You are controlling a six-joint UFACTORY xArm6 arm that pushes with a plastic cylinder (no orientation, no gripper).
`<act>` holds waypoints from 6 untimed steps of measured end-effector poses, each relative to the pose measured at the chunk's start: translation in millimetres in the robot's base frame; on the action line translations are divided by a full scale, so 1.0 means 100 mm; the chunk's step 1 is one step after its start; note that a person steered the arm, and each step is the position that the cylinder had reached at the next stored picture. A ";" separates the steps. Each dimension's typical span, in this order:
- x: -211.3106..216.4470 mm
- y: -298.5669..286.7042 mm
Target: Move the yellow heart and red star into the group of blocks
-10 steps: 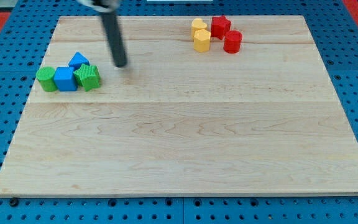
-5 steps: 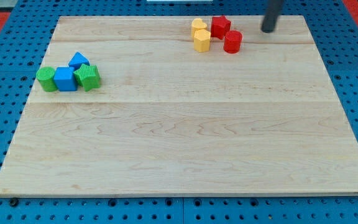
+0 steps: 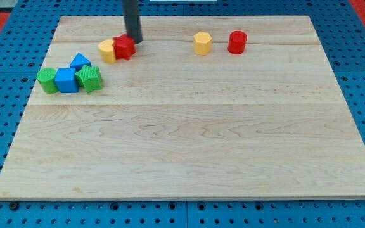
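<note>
My tip (image 3: 134, 40) beside red star (image 3: 125, 47)

My tip (image 3: 134, 40) down (rod upright)

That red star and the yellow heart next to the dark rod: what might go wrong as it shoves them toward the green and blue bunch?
My tip sits at the red star's upper right, and the star presses the yellow heart from one side, so the heart may slip off sideways and be left behind. The group lies lower left; a hard push could knock the blue block or the green block and scatter it.
</note>
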State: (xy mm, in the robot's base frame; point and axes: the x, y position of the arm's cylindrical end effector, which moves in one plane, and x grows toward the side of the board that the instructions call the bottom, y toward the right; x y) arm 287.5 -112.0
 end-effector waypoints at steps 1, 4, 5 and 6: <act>0.44 -0.23; 0.20 -0.49; 0.32 -0.78; 0.33 -0.78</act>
State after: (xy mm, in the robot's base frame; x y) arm 320.8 -190.0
